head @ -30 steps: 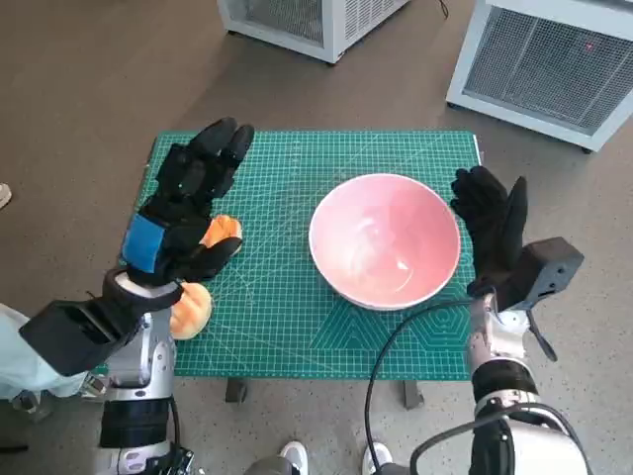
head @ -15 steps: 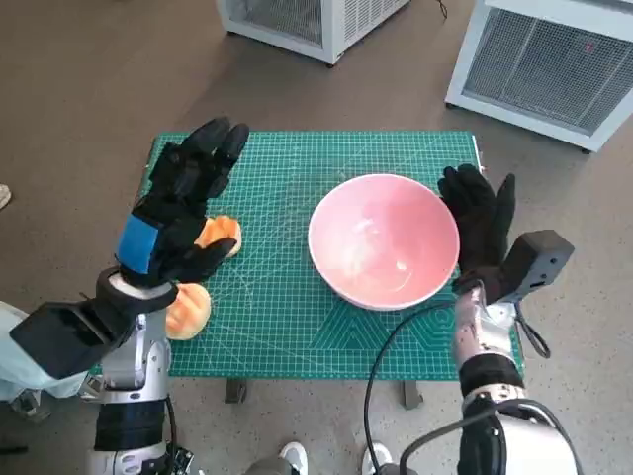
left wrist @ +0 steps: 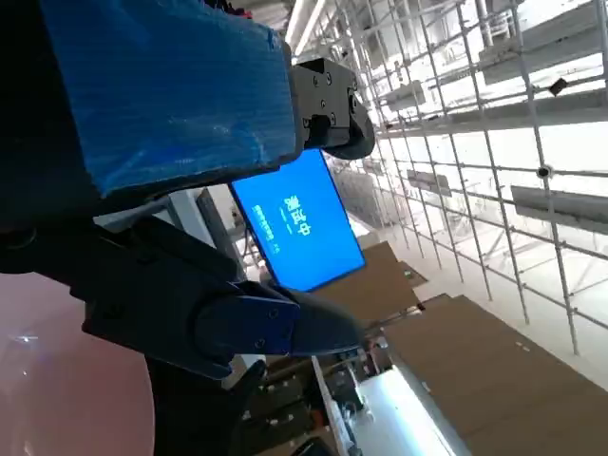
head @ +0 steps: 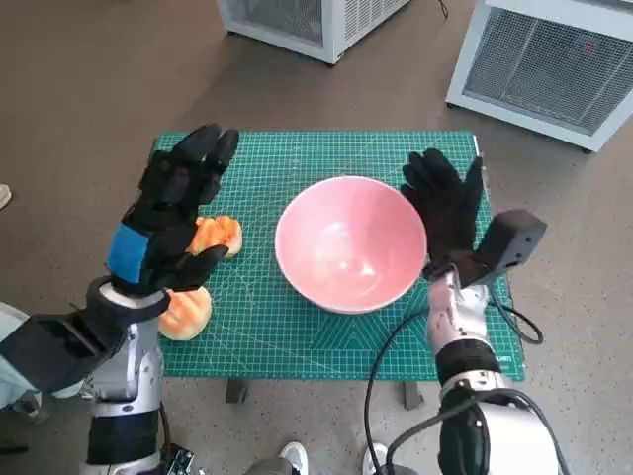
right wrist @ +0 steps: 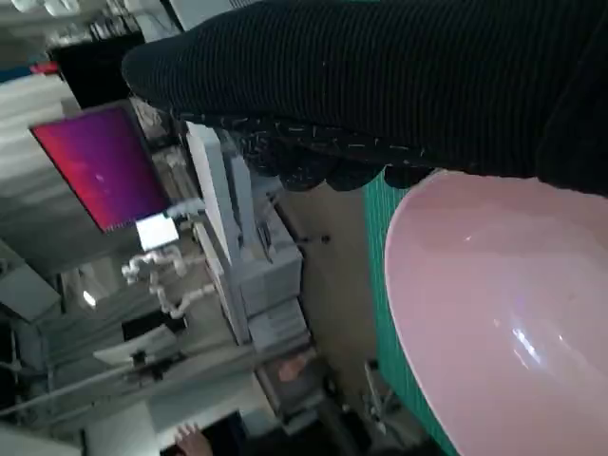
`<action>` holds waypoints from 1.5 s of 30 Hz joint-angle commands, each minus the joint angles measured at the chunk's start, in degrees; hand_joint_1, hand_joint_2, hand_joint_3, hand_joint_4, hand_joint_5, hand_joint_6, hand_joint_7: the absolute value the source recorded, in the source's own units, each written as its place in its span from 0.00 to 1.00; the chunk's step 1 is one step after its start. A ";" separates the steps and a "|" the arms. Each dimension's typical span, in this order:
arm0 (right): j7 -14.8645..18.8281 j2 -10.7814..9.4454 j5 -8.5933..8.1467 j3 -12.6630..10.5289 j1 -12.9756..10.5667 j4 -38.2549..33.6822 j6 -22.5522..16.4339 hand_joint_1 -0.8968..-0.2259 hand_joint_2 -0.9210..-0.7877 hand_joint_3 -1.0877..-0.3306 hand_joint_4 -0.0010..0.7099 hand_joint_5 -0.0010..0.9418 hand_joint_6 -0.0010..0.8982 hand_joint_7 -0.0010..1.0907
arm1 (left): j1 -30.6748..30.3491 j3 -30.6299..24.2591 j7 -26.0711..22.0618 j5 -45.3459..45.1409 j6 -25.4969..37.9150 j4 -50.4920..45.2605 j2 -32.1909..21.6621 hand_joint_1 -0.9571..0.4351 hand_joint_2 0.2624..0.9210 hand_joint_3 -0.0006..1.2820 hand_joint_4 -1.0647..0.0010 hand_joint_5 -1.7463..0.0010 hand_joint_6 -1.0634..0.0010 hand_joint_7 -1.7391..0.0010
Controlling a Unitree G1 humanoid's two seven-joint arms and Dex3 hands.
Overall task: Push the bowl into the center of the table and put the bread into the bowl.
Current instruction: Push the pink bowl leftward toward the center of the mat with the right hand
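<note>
1. Overhead, a smooth, round pink bowl (head: pixel 350 242) sits near the middle of the gridded green mat (head: pixel 297 327). The knitted right hand (head: pixel 443 210) presses its rim, fingers spread. The left hand (head: pixel 170 213) hovers open above two orange bread pieces (head: pixel 216 236).
2. Left wrist: a blue screen (left wrist: pixel 299 220) shows white characters.
3. Right wrist: glossy bowl wall against ribbed glove.

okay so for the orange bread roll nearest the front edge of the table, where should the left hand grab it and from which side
Grip the round orange bread roll across its domed middle, coming down from above with the left hand, which hovers over it with fingers spread. It lies flat on the green cutting mat, part hidden under the wrist, and the second orange roll sits beyond it, so a top approach seems safest.
</note>
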State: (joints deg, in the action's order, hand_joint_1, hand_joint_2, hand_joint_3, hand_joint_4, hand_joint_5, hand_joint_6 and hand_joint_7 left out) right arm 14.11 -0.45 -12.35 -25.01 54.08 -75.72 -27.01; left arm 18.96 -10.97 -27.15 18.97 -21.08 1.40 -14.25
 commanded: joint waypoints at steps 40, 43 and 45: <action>5.79 0.34 2.94 2.13 3.77 0.54 -3.18 0.40 0.00 0.24 0.22 0.00 0.15 0.37 | -7.42 -1.50 8.14 -3.11 2.32 -8.97 -0.50 0.29 1.00 0.26 0.80 1.00 0.99 0.66; 6.62 0.73 3.31 2.71 3.70 1.09 -5.95 0.39 0.00 0.25 0.23 0.01 0.15 0.38 | -6.76 -1.37 8.00 -2.88 2.35 -8.29 -0.42 0.29 1.00 0.26 0.80 1.00 0.99 0.66; 7.32 0.99 3.60 3.27 3.57 1.59 -8.13 0.38 0.00 0.26 0.24 0.01 0.13 0.40 | -6.30 -1.21 7.86 -2.65 2.45 -7.81 -0.30 0.29 1.00 0.26 0.80 1.00 0.99 0.66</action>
State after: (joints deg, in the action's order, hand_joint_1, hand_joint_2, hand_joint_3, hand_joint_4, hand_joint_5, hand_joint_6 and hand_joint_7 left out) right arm 20.27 0.11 -9.12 -22.48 58.09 -74.53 -32.85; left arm 11.45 -12.29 -19.24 15.92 -18.22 -7.34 -14.71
